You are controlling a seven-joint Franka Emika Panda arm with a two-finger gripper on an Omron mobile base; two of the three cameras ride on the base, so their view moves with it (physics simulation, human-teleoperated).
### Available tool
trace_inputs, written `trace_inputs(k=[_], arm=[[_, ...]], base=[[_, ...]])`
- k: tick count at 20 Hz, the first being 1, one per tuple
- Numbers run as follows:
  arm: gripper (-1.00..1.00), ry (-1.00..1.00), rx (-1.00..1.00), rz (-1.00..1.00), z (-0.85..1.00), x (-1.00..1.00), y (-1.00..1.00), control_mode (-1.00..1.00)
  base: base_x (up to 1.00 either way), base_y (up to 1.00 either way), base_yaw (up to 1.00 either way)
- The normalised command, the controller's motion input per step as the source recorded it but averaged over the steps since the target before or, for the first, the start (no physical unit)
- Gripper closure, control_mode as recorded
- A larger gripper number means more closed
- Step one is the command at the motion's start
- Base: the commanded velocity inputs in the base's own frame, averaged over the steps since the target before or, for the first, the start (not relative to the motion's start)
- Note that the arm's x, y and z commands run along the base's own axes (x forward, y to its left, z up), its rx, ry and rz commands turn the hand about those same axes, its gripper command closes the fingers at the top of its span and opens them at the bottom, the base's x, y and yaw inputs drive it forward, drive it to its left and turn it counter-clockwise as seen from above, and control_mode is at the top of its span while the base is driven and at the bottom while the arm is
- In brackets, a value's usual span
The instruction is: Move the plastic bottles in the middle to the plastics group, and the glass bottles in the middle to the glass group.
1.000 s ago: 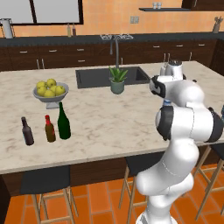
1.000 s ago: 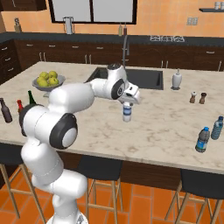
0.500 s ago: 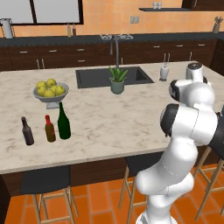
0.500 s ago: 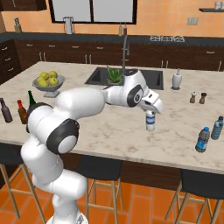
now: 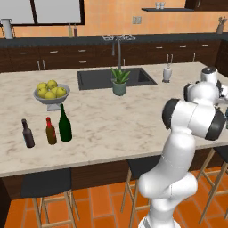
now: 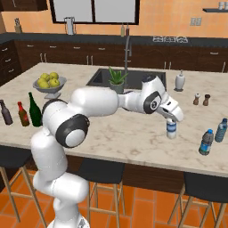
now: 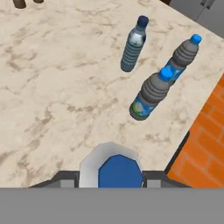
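My gripper (image 6: 172,118) is shut on the top of a small plastic bottle (image 6: 171,129), which hangs upright low over the right part of the marble counter (image 6: 133,133). In the hand view its blue cap (image 7: 119,171) sits between my gripper (image 7: 111,179) fingertips. Ahead stand three plastic bottles: a dark-capped one (image 7: 133,43) and two blue-capped ones (image 7: 150,95) (image 7: 183,54). Two of that group (image 6: 205,142) (image 6: 221,130) stand near the counter's right end. The tall green glass bottle (image 5: 65,124) (image 6: 34,111) stands far left beside two small dark bottles (image 5: 27,133) (image 5: 50,131).
A bowl of yellow fruit (image 5: 50,92), a potted plant (image 5: 119,81) and the sink (image 5: 113,78) lie at the back. A white dispenser (image 6: 180,82) and two shakers (image 6: 200,99) stand behind the held bottle. The counter's edge over the orange floor (image 7: 201,144) is close to the plastic bottles.
My gripper has carried the small plastic bottle rightward across the counter, from near the sink front to close beside the plastic bottles. The bottles on the left have not moved.
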Motion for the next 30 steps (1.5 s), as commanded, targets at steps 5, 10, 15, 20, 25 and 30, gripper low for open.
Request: trace_inputs(k=[5, 10, 15, 20, 25, 30], arm=[[1.00, 0.01, 0.05, -0.02, 0.00, 0.19, -0.67, -1.00], [1.00, 0.00, 0.04, 0.00, 0.00, 0.17, -0.51, -1.00], [1.00, 0.00, 0.03, -0.01, -0.14, 0.04, -0.41, -1.00], [1.00, 0.00, 0.00, 0.00, -0.60, 0.00, -0.06, -1.00], [1.00, 0.00, 0.00, 0.00, -0.52, 0.00, 0.00, -1.00], [1.00, 0.00, 0.00, 0.00, -0.37, 0.00, 0.01, -1.00]], base=[[0.00, 0.00, 0.00], [0.00, 0.00, 0.00], [0.00, 0.00, 0.00], [0.00, 0.00, 0.00], [0.00, 0.00, 0.00], [0.00, 0.00, 0.00]])
